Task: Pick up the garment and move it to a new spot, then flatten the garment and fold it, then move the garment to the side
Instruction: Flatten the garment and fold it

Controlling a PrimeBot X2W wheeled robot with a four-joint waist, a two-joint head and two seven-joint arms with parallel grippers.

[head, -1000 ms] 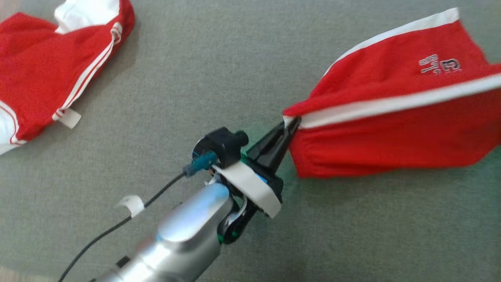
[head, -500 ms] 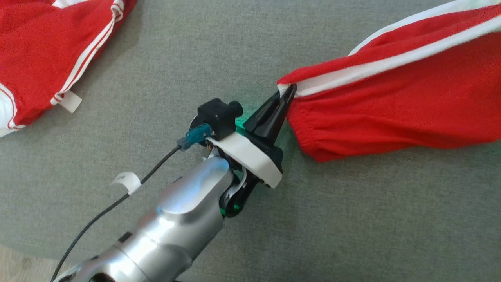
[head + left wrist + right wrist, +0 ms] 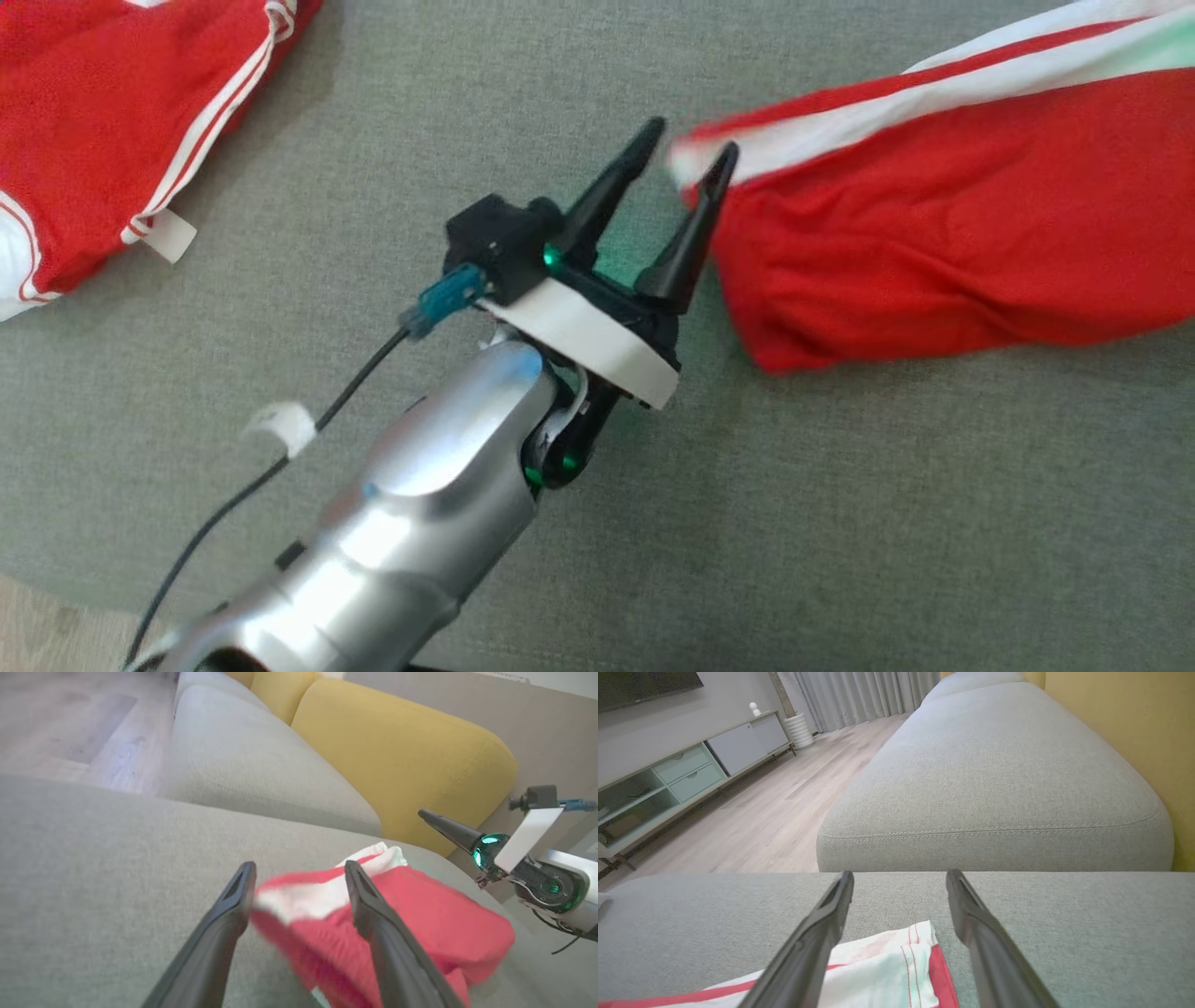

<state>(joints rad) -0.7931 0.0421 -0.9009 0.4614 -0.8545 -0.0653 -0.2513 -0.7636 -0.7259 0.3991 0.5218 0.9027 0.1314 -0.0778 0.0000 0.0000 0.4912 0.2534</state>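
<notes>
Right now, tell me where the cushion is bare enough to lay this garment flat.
Widest bare patch: the grey cushion below the red garment, right of the left arm. A second strip runs between that garment and the other red garment at upper left, but the left gripper, fingers open, stands in it. Lower left is crossed by the arm's cable.

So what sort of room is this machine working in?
Most likely a home living room: a grey sofa with yellow back cushions, a low cabinet along the wall, curtains and a wooden floor.
</notes>
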